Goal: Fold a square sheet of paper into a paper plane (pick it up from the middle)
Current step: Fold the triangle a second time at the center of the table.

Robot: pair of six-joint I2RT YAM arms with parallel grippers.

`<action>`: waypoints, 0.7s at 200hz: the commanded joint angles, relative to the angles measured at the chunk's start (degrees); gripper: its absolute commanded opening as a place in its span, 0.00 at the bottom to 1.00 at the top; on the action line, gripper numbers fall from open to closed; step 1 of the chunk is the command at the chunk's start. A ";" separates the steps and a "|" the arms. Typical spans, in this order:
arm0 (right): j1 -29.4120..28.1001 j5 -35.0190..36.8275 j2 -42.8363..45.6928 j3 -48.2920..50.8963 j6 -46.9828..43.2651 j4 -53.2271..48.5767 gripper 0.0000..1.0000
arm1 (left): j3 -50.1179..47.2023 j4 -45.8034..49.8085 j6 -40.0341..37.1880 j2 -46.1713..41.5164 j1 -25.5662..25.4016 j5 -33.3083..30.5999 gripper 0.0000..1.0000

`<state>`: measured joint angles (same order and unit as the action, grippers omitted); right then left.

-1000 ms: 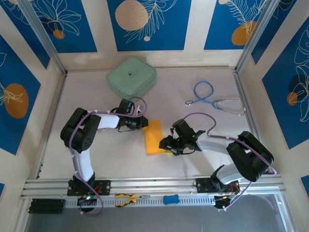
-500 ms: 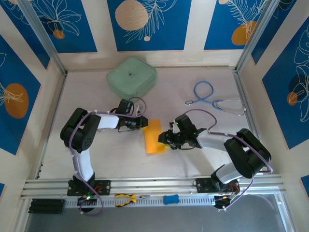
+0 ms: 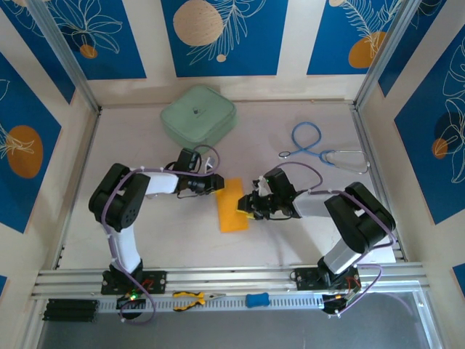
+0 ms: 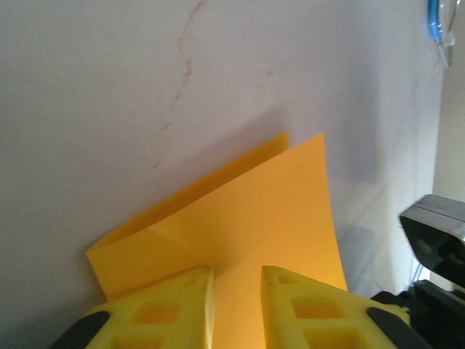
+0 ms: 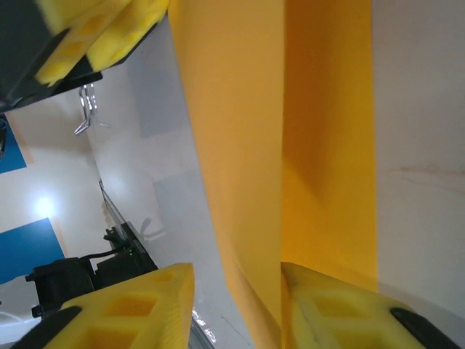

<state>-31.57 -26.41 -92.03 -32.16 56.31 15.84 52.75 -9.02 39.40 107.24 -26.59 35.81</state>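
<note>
From above, the left hand [image 3: 218,183] sits at the far left corner of the bright orange-yellow sheet of paper [image 3: 234,209]. The sheet lies folded into a narrow strip on the pale desk [image 3: 167,233], midway between the two arms. The right hand [image 3: 248,207] is at the sheet's right edge.

I count one sheet, two hands, one mint-green rounded square case [image 3: 197,114], one blue stethoscope [image 3: 312,145], and one pair of yellow-handled pliers [image 3: 190,298] on the front rail.

A second ago the right hand was lower, by the sheet's near right corner. It has since slid up along that edge, while the left hand has kept its place.

From the left wrist, the left hand [image 4: 237,280] is released. Its yellow fingers [image 4: 171,305] stand a narrow slot apart over the sheet of paper [image 4: 254,211], whose two layers gape at the far edge (not pressed flat).

From the right wrist, the right hand [image 5: 236,280] is released too, and wider. Its fingers [image 5: 131,305] straddle the raised fold of the sheet of paper [image 5: 240,109], one to each side.
</note>
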 commanded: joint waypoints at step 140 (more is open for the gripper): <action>1.51 2.40 3.32 4.57 3.41 3.93 0.18 | -13.00 4.60 -7.27 -30.41 -6.22 -12.70 0.49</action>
<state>-30.00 -21.96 -89.23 -27.24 59.68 19.18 41.56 -6.83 36.42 79.48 -31.38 26.81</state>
